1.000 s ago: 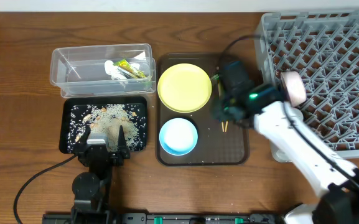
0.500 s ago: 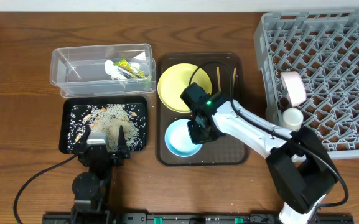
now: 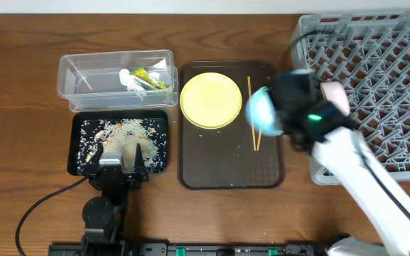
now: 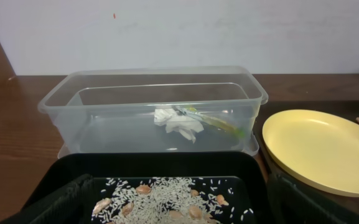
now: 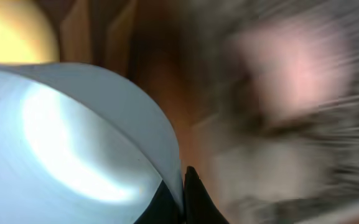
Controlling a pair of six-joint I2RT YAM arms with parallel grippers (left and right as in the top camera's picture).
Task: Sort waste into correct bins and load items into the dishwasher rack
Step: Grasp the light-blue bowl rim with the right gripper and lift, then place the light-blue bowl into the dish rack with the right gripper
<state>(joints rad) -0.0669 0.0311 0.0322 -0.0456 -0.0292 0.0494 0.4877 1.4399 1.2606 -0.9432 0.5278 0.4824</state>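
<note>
My right gripper (image 3: pixel 273 114) is shut on the rim of the light blue bowl (image 3: pixel 260 112), holding it in the air over the right edge of the brown serving tray (image 3: pixel 229 171). In the right wrist view the fingertips (image 5: pixel 191 190) pinch the bowl wall (image 5: pixel 61 137). The yellow plate (image 3: pixel 211 99) and two chopsticks (image 3: pixel 250 107) lie on that tray. The white-pink bowl (image 3: pixel 337 98) stands on edge in the grey dishwasher rack (image 3: pixel 382 64). The wrapper (image 3: pixel 151 77) and paper scrap (image 3: pixel 129 80) lie in the clear tub (image 3: pixel 84 67). My left gripper (image 3: pixel 118 153) is open above the black tray (image 3: pixel 80 160) holding rice crumbs (image 3: pixel 123 135).
The rack's left wall (image 3: pixel 303 64) stands just right of the held bowl. In the left wrist view the clear tub (image 4: pixel 104 93) is straight ahead, the plate (image 4: pixel 316 146) to the right, the rice (image 4: pixel 167 196) below.
My right gripper closed on the blue bowl, lifted it off the brown tray and swung it right toward the rack. The left arm has not moved.
</note>
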